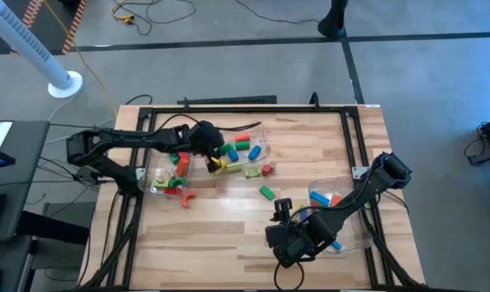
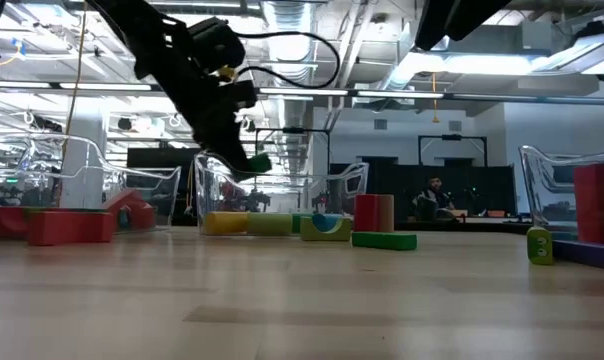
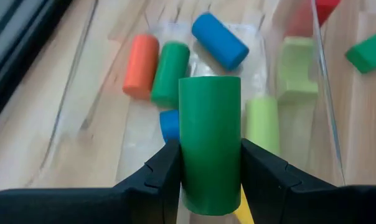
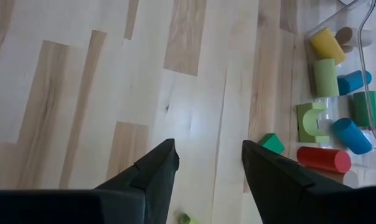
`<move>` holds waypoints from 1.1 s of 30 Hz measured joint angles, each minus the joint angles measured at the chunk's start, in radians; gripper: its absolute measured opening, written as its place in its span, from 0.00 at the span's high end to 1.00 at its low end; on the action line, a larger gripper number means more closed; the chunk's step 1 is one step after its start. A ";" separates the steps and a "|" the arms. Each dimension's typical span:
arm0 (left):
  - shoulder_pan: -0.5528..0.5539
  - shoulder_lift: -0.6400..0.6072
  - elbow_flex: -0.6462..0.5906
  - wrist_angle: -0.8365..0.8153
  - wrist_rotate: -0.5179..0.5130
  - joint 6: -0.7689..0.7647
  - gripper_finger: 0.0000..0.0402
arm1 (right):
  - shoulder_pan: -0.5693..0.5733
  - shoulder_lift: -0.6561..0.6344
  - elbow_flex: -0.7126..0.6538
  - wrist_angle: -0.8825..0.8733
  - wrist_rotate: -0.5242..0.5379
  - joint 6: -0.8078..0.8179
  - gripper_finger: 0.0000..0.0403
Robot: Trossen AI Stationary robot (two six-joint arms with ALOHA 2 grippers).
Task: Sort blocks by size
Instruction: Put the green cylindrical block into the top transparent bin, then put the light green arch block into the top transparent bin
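Green cylinder [image 3: 209, 143] sits clamped between my left gripper [image 3: 210, 180] fingers, held above the clear bin [image 1: 264, 135] near the table's [image 1: 229, 243] far edge. I judge the step is dropping it among like-sized pieces: I'd centre over a bare patch of the bin floor, lower, then release, so it doesn't bounce out. Below it lie orange [image 3: 141, 64], green [image 3: 170, 71] and blue [image 3: 220, 41] cylinders. My right gripper [image 4: 210, 174] hangs with its fingers apart and nothing between them over bare wood towards the near right corner.
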 joint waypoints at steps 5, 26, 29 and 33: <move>0.002 0.010 0.001 0.009 0.001 -0.008 0.67 | 0.000 0.000 0.000 0.002 0.000 0.007 0.47; 0.002 0.010 0.002 -0.015 0.001 -0.016 0.56 | 0.001 0.000 0.000 0.011 0.000 0.019 0.48; 0.002 0.010 0.002 -0.013 -0.001 -0.016 0.56 | 0.001 0.000 0.000 0.011 0.000 0.026 0.48; 0.001 0.010 0.004 -0.002 -0.003 -0.016 0.56 | 0.001 0.000 0.000 0.010 0.000 0.033 0.48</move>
